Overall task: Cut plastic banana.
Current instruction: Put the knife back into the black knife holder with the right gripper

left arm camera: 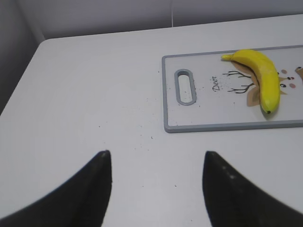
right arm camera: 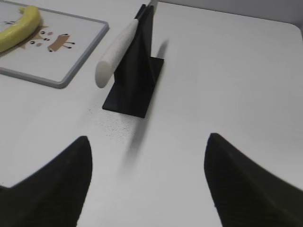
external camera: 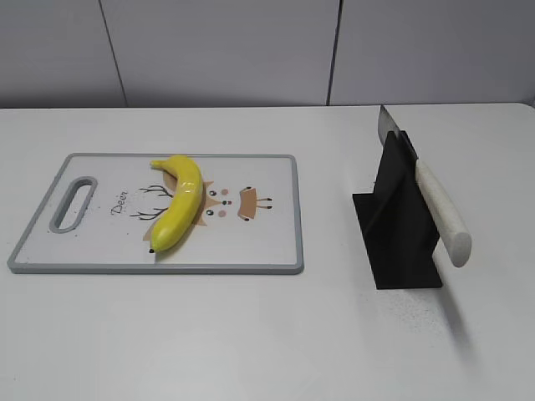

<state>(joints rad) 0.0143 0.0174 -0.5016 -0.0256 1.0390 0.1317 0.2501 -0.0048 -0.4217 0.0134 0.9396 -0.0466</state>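
Item: we find the plastic banana [external camera: 178, 203] whole on the cutting board [external camera: 267, 242], on the surface [external camera: 251, 334] | Left claw [left arm camera: 156, 189]: spread wide, holding nothing, well apart from the banana | Right claw [right arm camera: 147, 182]: spread wide, holding nothing, well apart from the knife [external camera: 439, 209] in its black stand [external camera: 401, 242] | Claws: 2.
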